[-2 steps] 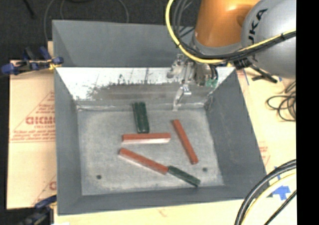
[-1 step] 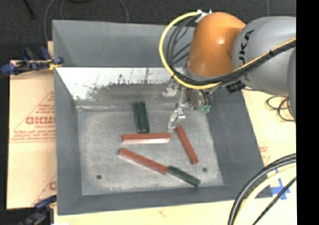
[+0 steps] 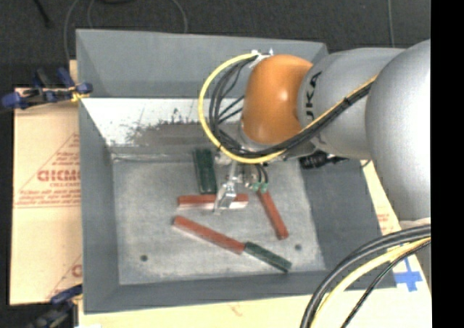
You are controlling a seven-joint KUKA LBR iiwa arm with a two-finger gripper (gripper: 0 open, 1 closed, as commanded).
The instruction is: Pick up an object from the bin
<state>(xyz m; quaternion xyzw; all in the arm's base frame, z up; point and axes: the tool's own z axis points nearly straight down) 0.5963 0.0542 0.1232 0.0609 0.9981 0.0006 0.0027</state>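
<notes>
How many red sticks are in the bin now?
3 red sticks: one at the gripper, one slanting just right of it, one longer, toward the front of the bin. The arm may hide more.

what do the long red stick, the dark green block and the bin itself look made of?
Long red stick: likely painted wood or plastic; even matte colour, no glints, straight edges. Dark green block: probably the same; dull, flat faces. Bin: metal, bare grey; speckled, scuffed floor and scratch marks on the back wall. Wood versus plastic can't be settled by look.
</notes>
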